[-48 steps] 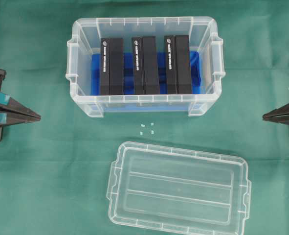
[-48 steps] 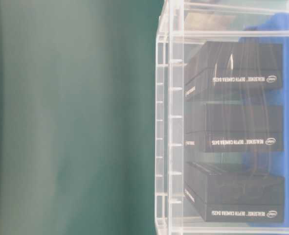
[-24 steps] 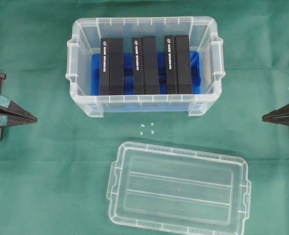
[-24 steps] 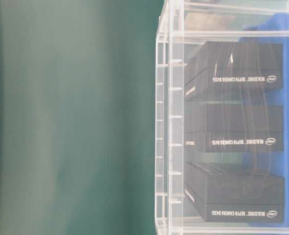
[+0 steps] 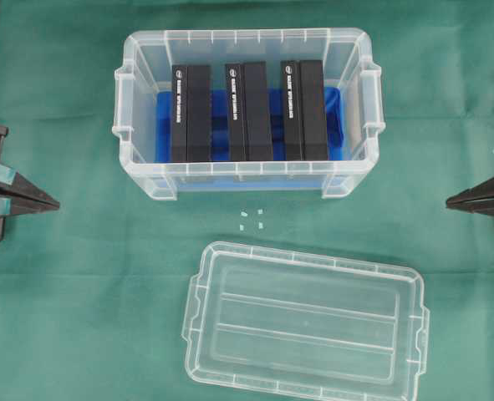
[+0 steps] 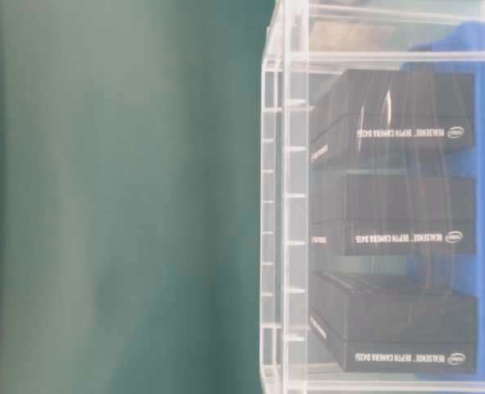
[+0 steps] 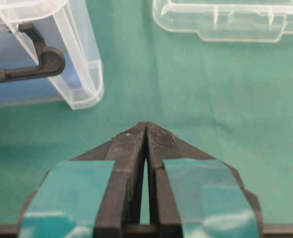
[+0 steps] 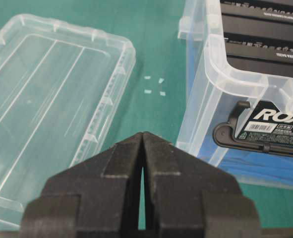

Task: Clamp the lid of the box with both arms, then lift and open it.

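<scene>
Lid (image 5: 305, 326) lies flat on the green cloth (image 5: 79, 317), inner side up with its two long ridges showing, in front of the box (image 5: 248, 184) and well apart from it, slightly askew to the box's front wall. Between them sit a few small pale flecks (image 5: 252, 219) on the cloth. The box stands open, with three black cartons (image 5: 247, 110) upright side by side on a blue liner (image 5: 334, 125); through the side wall in the table-level view I can read white lettering on each carton.

My left gripper (image 5: 54, 201) hovers over the left edge of the cloth, tips pressed together and holding nothing (teal tape wraps both fingers (image 7: 67, 193)). From its wrist camera the box corner sits ahead to the left and the lid's edge ahead to the right, neither touched.

My right gripper (image 5: 451, 200) is at the right edge, also closed tip to tip and empty. Its wrist camera shows the lid to the left, the box with a black latch and a label on its end wall to the right.
</scene>
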Robot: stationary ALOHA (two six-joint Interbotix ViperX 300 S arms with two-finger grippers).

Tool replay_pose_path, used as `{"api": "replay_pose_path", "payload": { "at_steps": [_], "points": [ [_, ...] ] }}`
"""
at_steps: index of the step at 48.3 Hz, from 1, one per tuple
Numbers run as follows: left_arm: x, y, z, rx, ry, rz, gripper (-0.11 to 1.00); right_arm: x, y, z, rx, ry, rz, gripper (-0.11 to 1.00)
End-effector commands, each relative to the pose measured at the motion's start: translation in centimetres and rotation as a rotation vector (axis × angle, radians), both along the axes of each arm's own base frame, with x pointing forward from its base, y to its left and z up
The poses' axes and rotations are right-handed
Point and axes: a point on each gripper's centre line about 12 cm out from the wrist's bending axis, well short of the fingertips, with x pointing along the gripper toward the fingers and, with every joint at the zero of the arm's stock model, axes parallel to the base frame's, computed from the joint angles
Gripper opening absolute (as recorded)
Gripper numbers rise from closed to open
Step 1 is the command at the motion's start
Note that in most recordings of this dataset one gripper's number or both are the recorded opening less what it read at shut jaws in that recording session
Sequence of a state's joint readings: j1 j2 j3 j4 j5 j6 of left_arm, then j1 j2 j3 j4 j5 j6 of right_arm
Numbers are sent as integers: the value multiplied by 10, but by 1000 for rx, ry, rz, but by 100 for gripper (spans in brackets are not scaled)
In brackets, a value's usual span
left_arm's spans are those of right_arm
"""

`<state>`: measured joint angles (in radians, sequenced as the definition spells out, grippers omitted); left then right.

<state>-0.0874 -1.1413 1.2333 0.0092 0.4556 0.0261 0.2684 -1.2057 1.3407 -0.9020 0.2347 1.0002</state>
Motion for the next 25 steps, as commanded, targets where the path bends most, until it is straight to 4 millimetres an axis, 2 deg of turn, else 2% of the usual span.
{"api": "replay_pose_path", "payload": {
  "at_steps": [1, 14, 25],
  "points": [
    [5, 0, 8, -6, -41, 4, 1, 2, 1, 8, 12, -14, 1, 0],
    [13, -1, 24, -9, -189, -2, 1, 1, -1, 13, 57, -19, -20, 0],
    [15, -1, 28, -11, -228, -3, 1, -1, -3, 18, 121, 2, -61, 0]
  ]
}}
